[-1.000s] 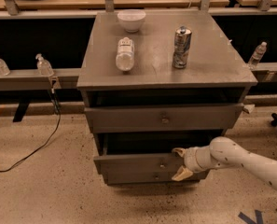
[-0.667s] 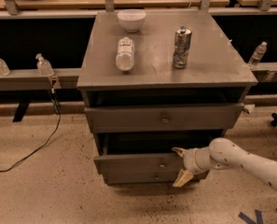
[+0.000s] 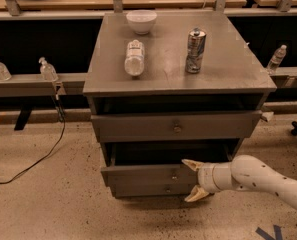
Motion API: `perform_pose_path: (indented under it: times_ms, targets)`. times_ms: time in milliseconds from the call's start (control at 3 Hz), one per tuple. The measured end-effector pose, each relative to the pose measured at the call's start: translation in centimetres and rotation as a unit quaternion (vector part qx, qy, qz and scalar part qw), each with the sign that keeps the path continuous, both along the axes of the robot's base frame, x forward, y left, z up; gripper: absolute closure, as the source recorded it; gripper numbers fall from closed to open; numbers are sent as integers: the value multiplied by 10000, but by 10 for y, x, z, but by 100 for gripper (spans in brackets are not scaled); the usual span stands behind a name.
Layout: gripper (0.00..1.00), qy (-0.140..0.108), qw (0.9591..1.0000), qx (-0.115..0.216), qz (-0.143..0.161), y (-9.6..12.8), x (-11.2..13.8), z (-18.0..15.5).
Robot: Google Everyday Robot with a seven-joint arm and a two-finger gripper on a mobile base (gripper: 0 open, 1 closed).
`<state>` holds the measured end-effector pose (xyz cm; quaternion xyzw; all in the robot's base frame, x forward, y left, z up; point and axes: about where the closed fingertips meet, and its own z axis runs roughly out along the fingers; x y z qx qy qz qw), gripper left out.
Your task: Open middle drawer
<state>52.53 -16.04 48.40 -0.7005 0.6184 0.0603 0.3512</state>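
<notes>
Barely anything is shifting versus a second ago: the gripper [image 3: 186,180] is sitting a touch higher and the drawers are staying put.

- Cabinet [image 3: 238,79] is facing the camera, with three drawers stacked under its top.
- Arm [image 3: 268,179] is coming in low from the right, roughly level with the second drawer. That's making sense for a straight pull.
- Top drawer [image 3: 138,127] is sticking out slightly, with a dark gap above it.
- Middle drawer [image 3: 143,175] is sitting second down, its front standing a little forward with a dark opening above. I'm reading it as partly open, not fully.
- Lowest drawer [image 3: 138,189] is showing only as a thin strip.
- Gripper fingers [image 3: 192,164] are spread wide and holding nothing, one up near the middle drawer's top edge and the other below its front. Knob [image 3: 174,175] is sitting just left of them.
- Bottle [image 3: 134,57] is lying on its side. Can [image 3: 195,50] and bowl [image 3: 141,21] are standing upright on top, well away from the gripper.

Hard to call whether the fingers are touching the front or hooking its edge. They're probably close, but that's not clear. Drawer interiors are reading black. The arm is running off the right edge and the base isn't showing.
</notes>
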Motion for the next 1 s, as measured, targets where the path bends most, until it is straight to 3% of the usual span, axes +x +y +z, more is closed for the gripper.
perform_pose_path:
  times_ms: [333,1000]
  targets:
    - [35,-305,9995,-35,49,1,1,23]
    - [76,-121,9989,161,-434,-20,45,20]
